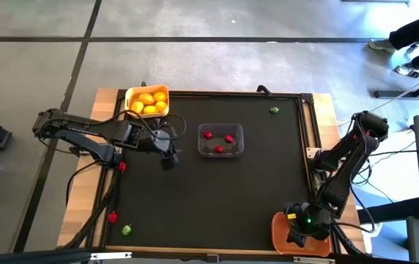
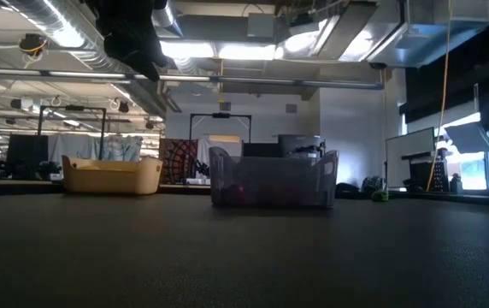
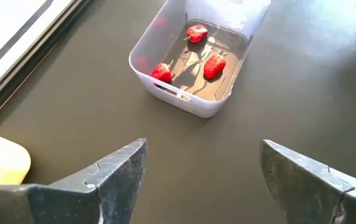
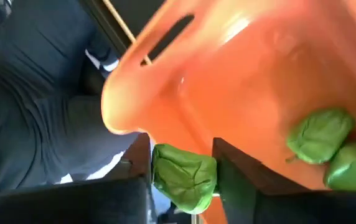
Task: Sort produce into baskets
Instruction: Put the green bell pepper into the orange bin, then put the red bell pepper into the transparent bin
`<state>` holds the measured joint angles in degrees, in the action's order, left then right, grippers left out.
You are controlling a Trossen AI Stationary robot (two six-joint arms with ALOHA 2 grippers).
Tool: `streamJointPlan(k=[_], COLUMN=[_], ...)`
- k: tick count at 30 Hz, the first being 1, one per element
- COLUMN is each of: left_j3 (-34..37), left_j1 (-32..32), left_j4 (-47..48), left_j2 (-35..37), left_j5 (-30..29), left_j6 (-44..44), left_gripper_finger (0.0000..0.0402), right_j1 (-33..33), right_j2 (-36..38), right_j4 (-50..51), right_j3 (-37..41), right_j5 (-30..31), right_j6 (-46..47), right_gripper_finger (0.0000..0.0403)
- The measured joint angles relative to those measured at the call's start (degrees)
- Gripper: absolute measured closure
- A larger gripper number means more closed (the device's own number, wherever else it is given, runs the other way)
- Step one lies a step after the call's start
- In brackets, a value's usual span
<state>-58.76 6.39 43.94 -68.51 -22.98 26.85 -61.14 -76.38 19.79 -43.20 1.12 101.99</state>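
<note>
Produce is scattered across three baskets and the edges of the table. Lemons (image 1: 148,103) fill the yellow basket (image 1: 130,95) at the far left corner of the black mat (image 1: 217,198), and three red pieces (image 3: 214,65) lie in the clear basket (image 3: 142,52) near the middle of the mat. The orange basket (image 1: 277,227) sits at the near right corner, mostly hidden from above by the right arm.

The right gripper (image 4: 183,180) is above the rim of that orange basket (image 4: 240,81) — its fingers (image 4: 237,168) are pinched on a green piece (image 4: 184,175), with two more green pieces (image 4: 321,137) lying on the basket floor.

The left gripper (image 1: 167,149) hangs above the mat between the yellow and clear baskets, its fingers (image 3: 119,174) spread wide and holding nothing; its wrist camera looks down toward the clear basket, with a corner of the yellow basket (image 3: 0,165) off to one side.

Loose items lie apart from the baskets: a green piece (image 1: 274,111) near the far right corner of the mat, and on the left edge of the table a red piece (image 1: 121,167), another red piece (image 1: 112,217) closer in, and a green piece (image 1: 127,229) just beside it.

I can see no readable labels or writing on the baskets or produce.
</note>
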Motion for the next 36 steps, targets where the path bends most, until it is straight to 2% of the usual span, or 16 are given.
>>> streamJointPlan(k=[6,14,18,24,28,32,36], left_j3=[0.0,0.0,0.0,0.0,0.0,0.0,0.0], left_j1=[0.0,0.0,0.0,1.0,3.6,7.1,10.9], left_j4=[0.0,0.0,0.0,0.0,0.0,1.1,5.9], left_j2=[0.0,0.0,0.0,0.0,0.0,0.0,0.0], left_j5=[0.0,0.0,0.0,0.0,2.5,5.0,5.1], left_j6=[0.0,-0.1,-1.2,-2.4,-1.8,1.5,6.4], left_gripper_finger=[0.0098,0.0098,0.0098,0.0098,0.0098,0.0098,0.0098], right_j1=[0.0,0.0,0.5,2.5,5.8,10.1,15.2], right_j2=[0.9,5.7,8.7,9.0,8.2,7.6,6.8], right_j4=[0.1,-0.3,-0.4,-0.2,-0.2,-0.1,-0.2], right_j3=[0.0,0.0,0.0,-0.1,-0.1,-0.1,-0.1], right_j5=[-2.8,-1.0,8.9,30.0,40.3,45.9,46.8], right_j6=[0.0,-0.2,-6.6,-28.7,-41.2,-51.0,-56.3], right_gripper_finger=[0.0252,0.025,0.0251,0.0252,0.0252,0.0252,0.0252])
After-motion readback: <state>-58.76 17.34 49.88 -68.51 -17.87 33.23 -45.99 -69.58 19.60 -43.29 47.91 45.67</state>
